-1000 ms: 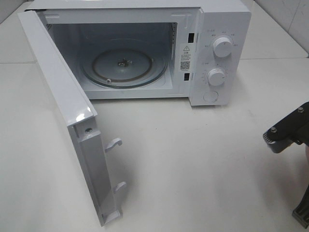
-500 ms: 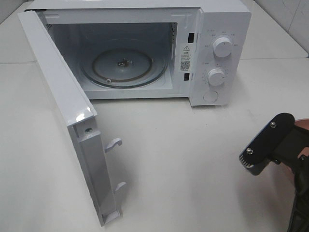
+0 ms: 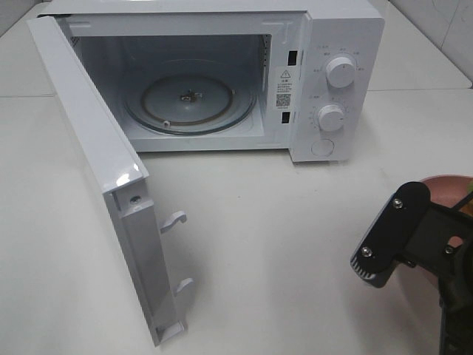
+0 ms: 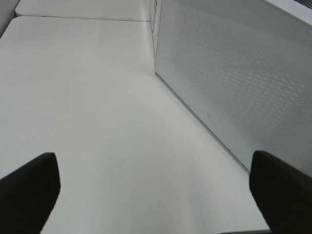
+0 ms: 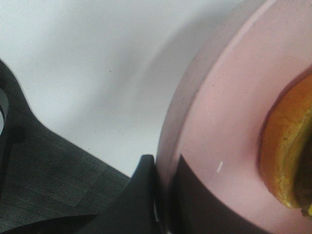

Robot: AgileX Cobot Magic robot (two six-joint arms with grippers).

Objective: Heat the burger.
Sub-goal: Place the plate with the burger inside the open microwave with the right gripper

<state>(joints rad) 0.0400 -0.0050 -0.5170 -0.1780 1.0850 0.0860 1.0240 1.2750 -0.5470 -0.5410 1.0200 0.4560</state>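
The burger (image 5: 288,151) shows as an orange-brown bun edge lying on a pink plate (image 5: 229,126) in the right wrist view. My right gripper (image 5: 163,192) is shut on the plate's rim, one dark finger (image 5: 144,195) outside it and one inside. In the exterior high view that gripper (image 3: 378,265) is low at the right, carrying the plate (image 3: 442,183) in front of the microwave's control panel; a sliver of the burger shows there at the right edge. My left gripper (image 4: 156,195) is open with nothing between its fingers, beside the outer face of the microwave door (image 4: 234,73).
The white microwave (image 3: 332,44) stands at the back with its door (image 3: 96,155) swung wide toward the front left. Its glass turntable (image 3: 188,103) is bare. Two dials (image 3: 340,72) and a round button sit on the right panel.
My right gripper has moved left and toward the front of the table, and the pink plate it holds has come into the exterior view. The microwave has not moved.
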